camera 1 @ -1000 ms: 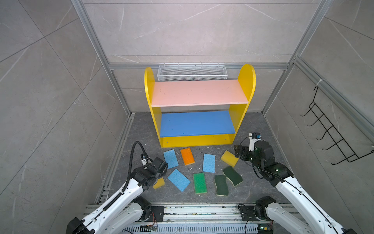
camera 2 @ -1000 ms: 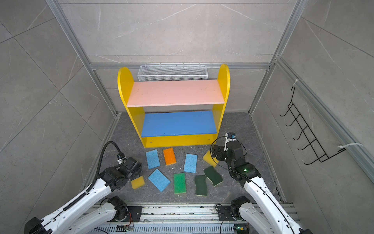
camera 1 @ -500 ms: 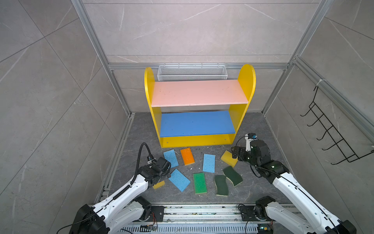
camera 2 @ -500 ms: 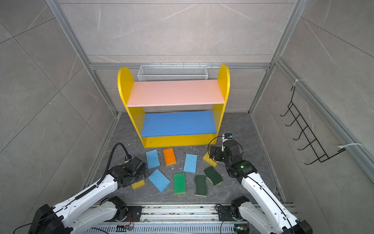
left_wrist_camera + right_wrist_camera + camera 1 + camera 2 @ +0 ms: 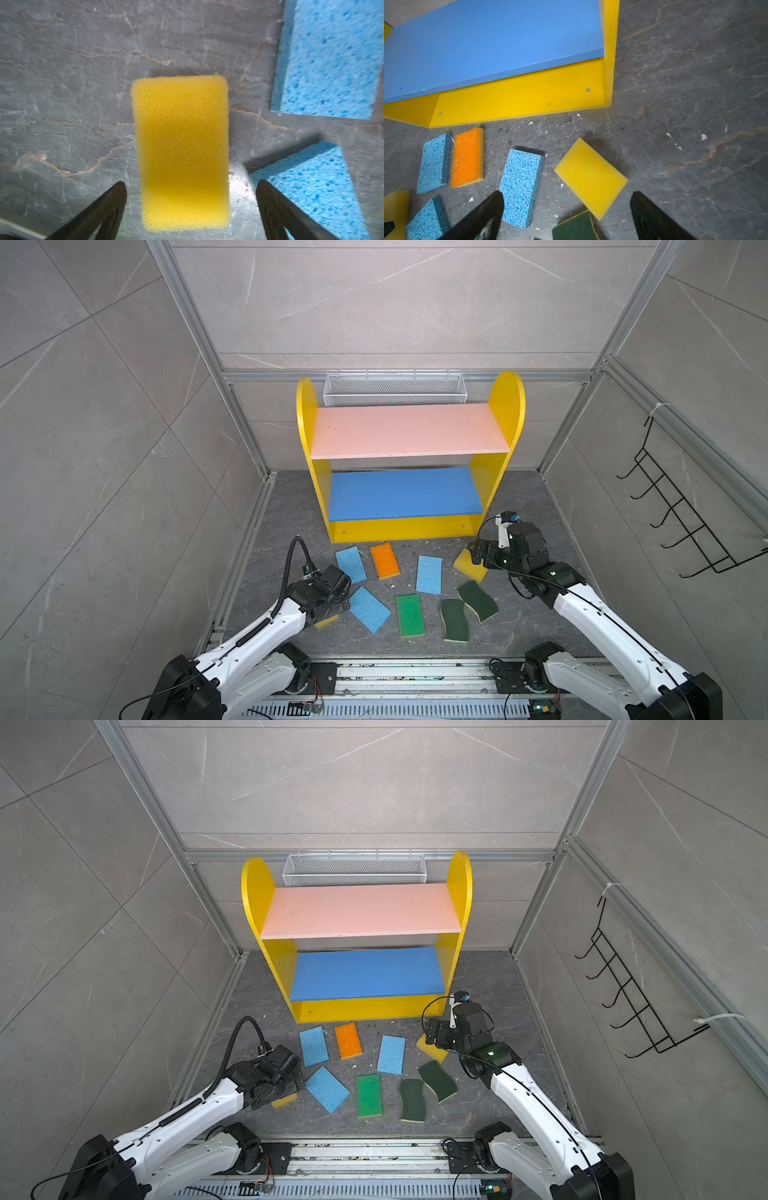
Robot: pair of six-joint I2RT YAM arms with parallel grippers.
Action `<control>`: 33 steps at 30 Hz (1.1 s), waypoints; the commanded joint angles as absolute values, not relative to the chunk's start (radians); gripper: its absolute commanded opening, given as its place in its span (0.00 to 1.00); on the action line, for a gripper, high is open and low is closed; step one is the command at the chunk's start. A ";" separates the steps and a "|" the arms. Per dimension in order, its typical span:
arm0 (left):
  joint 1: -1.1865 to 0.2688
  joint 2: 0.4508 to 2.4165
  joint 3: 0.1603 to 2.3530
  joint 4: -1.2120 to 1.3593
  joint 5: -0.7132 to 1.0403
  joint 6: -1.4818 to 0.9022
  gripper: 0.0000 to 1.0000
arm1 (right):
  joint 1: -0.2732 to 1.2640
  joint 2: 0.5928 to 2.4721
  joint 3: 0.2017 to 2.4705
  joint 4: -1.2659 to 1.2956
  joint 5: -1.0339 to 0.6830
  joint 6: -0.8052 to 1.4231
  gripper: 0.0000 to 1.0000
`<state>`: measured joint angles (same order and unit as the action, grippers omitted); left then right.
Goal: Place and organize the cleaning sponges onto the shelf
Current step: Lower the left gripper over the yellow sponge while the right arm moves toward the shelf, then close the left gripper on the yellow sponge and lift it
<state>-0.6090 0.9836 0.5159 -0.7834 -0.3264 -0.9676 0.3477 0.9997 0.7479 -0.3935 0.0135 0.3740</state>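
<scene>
Wrists (image 5: 320,593) (image 5: 519,549) partly hide both yellow sponges (image 5: 326,620) (image 5: 467,570) from above; left fingers (image 5: 108,209) and right fingers (image 5: 483,216) spread apart.

A robot lab cell: aluminium framing (image 5: 266,376), stone-look wall panels (image 5: 395,294), arm-mounting rail (image 5: 415,673).

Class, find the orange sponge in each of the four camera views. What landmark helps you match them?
In a top view: the orange sponge lies on the floor, just before the shelf, beside a blue sponge.
In a top view: same place.
Left wrist: not in it.
Right wrist: beside that blue sponge, near the shelf.
Landmark: the shelf's yellow base.
</scene>
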 commanded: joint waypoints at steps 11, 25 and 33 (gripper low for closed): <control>-0.612 1.010 0.459 -0.700 -0.295 -0.992 1.00 | 0.355 1.014 0.775 -0.408 0.000 0.368 0.97; -0.610 1.065 0.427 -0.650 -0.288 -1.051 0.88 | 0.354 1.038 0.801 -0.424 -0.011 0.358 0.95; -0.610 0.982 0.394 -0.640 -0.273 -1.066 0.69 | 0.355 1.057 0.827 -0.444 -0.009 0.331 0.91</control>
